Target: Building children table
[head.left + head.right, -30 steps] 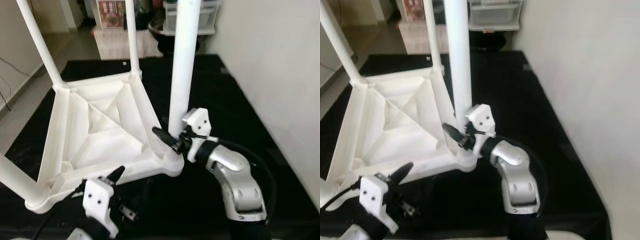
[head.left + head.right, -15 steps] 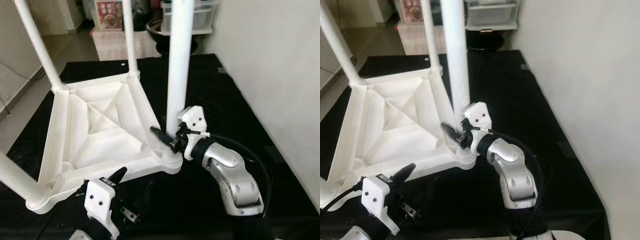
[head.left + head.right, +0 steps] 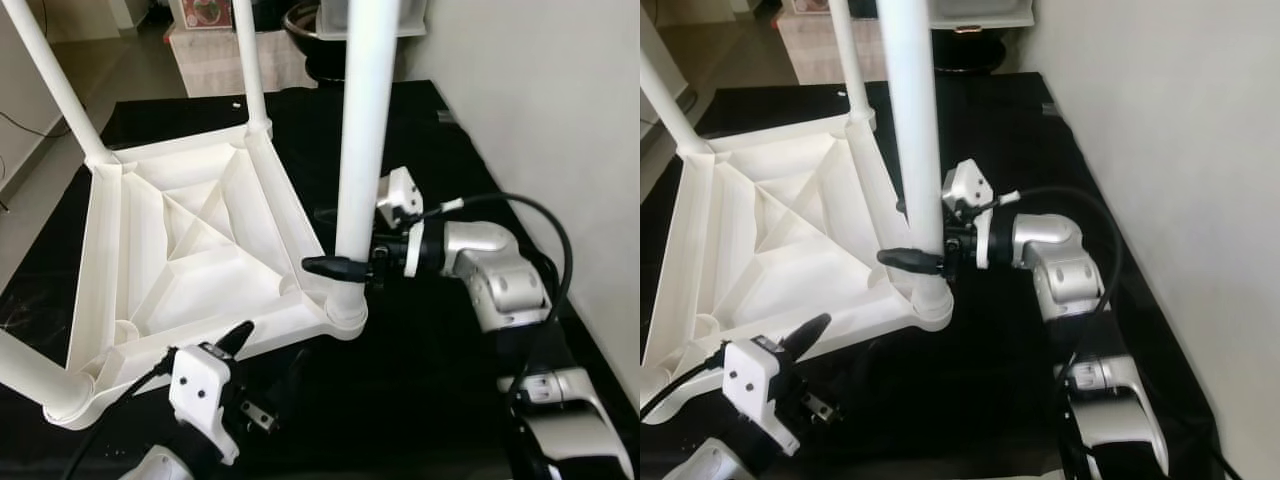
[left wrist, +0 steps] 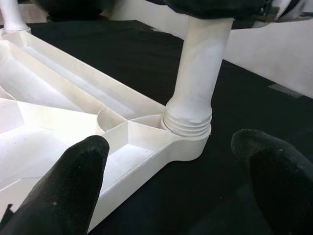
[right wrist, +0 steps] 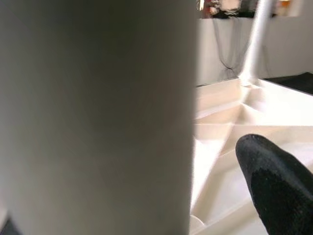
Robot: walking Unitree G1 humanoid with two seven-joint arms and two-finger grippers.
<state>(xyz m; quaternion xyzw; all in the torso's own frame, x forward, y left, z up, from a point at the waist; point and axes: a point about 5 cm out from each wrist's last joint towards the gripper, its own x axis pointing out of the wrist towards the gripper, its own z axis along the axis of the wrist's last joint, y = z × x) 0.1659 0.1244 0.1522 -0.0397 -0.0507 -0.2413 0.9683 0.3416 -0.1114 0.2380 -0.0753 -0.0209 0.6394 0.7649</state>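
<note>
Table top [image 3: 190, 250] lies upside down on the black mat [image 3: 440, 390], so its ribbed underside faces up and the legs can go in from above. It sits in front of the robot, a bit to its left. Four white legs stand up from its corners.

One near leg [image 3: 362, 150] stands straight up in the corner socket [image 3: 345, 310] closest to the right arm. You can see screw threads where the leg meets the socket, so the leg likely has to be turned to make it tight.

Right gripper [image 3: 345, 262] reaches in from the side, low on that leg, just above the socket. One black finger shows in front of the leg and the other looks to be behind it, so the fingers seem wrapped around the leg. I think it holds low there so it can twist the leg without tipping it.

Left gripper [image 4: 166, 181] hangs near the table top's front edge, pointing at the same corner. Its two fingers [image 4: 73, 171] are wide apart and hold nothing. Maybe it waits there to steady the table top.

A white wall [image 3: 540, 100] runs along the robot's right.
</note>
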